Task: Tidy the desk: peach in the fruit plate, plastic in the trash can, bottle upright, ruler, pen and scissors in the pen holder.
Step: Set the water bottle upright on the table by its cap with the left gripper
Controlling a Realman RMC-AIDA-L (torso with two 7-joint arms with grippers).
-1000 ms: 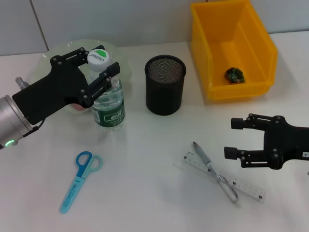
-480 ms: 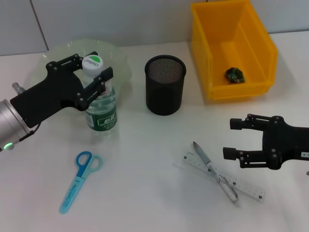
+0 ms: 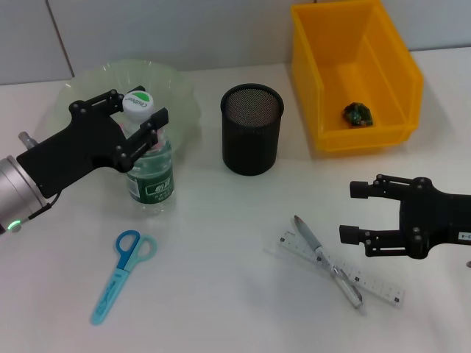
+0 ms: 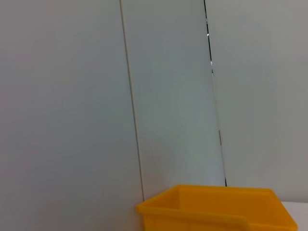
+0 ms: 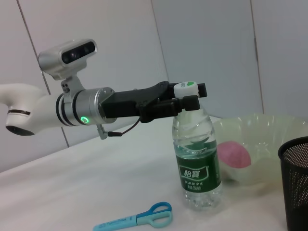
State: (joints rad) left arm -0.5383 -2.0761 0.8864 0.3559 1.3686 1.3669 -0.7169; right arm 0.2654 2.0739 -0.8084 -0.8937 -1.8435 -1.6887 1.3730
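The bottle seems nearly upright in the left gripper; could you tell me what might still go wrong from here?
1. The left gripper holds the bottle only at the neck; pulling away unevenly could tip it.
2. The bottle stands close to the fruit plate holding the peach, so a fall could hit them.
3. The pen lies across the ruler, making a clean pick harder for the open right gripper.

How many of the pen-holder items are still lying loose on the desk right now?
3: the scissors lie in front of the bottle; the pen lies across the ruler, near the right gripper. The pen holder looks empty.
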